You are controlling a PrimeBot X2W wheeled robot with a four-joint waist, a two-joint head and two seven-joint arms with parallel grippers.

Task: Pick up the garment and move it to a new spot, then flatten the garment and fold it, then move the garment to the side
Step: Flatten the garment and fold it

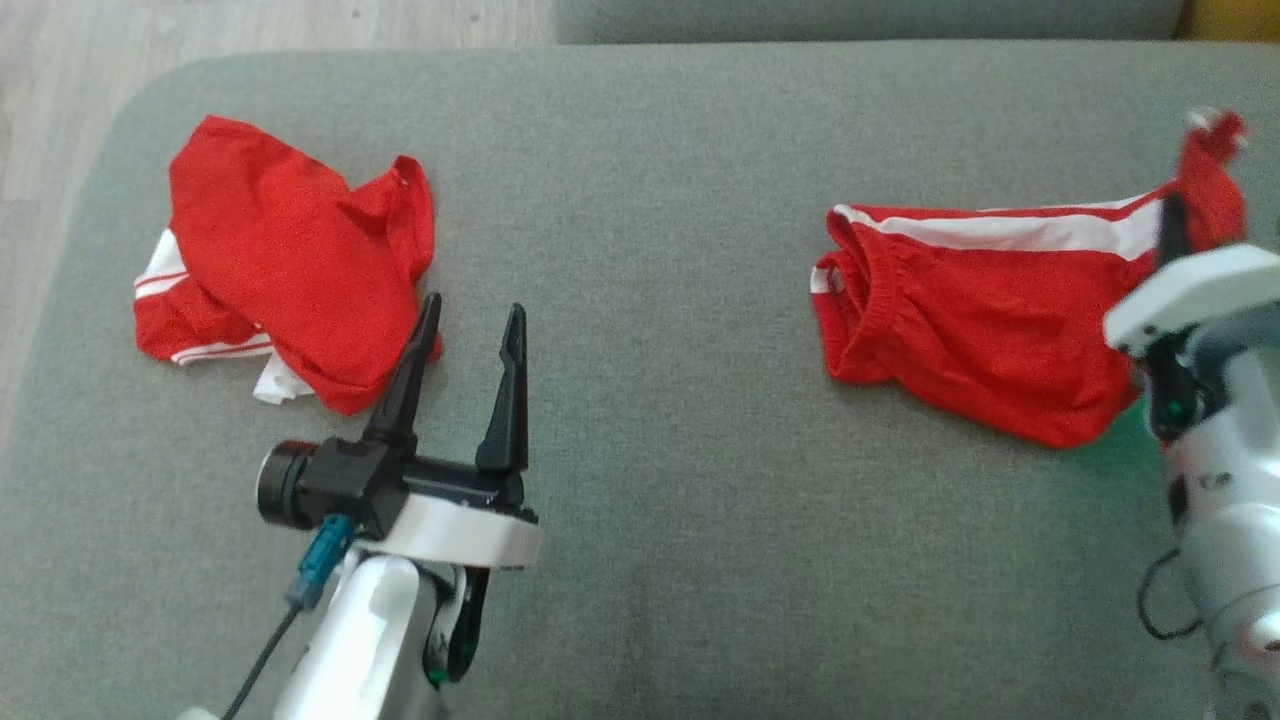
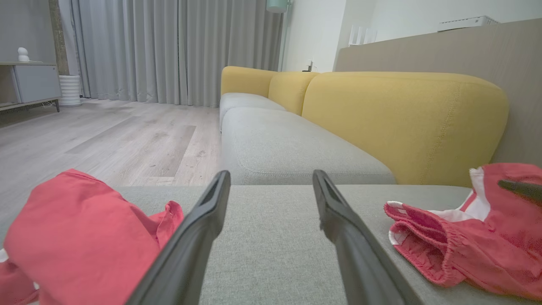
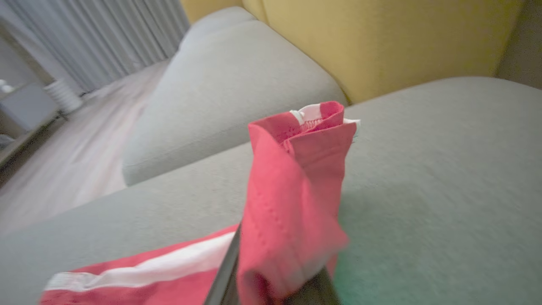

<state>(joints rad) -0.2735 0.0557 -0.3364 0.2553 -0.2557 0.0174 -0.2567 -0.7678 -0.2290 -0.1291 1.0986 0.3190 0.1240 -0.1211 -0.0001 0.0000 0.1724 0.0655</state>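
Note:
The garment, red shorts with a white side stripe, lies on the right of the grey cushion. One corner is lifted, and my right gripper is shut on it at the far right. In the right wrist view the pinched red fabric stands up between the fingers of the right gripper and hides their tips. My left gripper hovers open and holds nothing left of centre. The left wrist view shows the left gripper with the shorts to its right.
A second red garment with white trim lies crumpled at the cushion's left, just beside my left fingers, and also appears as a red heap. A yellow backrest rises behind. Wooden floor lies past the cushion's left edge.

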